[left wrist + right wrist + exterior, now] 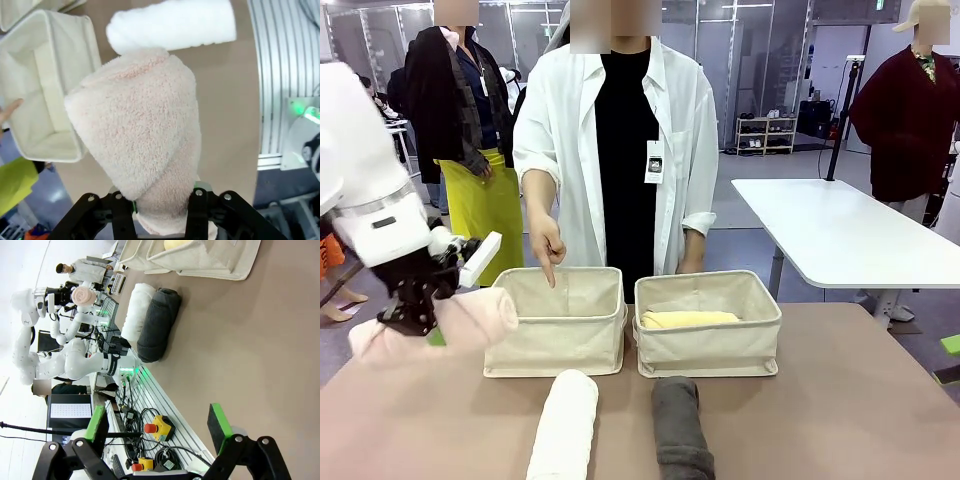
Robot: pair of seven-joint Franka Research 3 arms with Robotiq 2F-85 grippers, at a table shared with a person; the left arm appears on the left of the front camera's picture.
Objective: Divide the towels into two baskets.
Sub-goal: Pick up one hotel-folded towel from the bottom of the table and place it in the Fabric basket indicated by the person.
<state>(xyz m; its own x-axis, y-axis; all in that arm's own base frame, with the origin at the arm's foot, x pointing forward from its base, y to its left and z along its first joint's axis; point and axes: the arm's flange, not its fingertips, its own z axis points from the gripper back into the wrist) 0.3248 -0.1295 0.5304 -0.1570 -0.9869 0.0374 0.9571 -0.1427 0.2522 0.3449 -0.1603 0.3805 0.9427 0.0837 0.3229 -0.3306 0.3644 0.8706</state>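
Left gripper [425, 328], clamping the rolled peach-pink terry towel [480, 315], should clear the rim of the left cream canvas basket [555, 345] before releasing; right gripper [157, 420] gapes empty.

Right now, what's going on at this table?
The left gripper holds the pink towel in the air beside the empty left basket, where a person's hand points down. The yellow towel lies in the right basket. The white towel and grey towel lie on the table. The right gripper is open.
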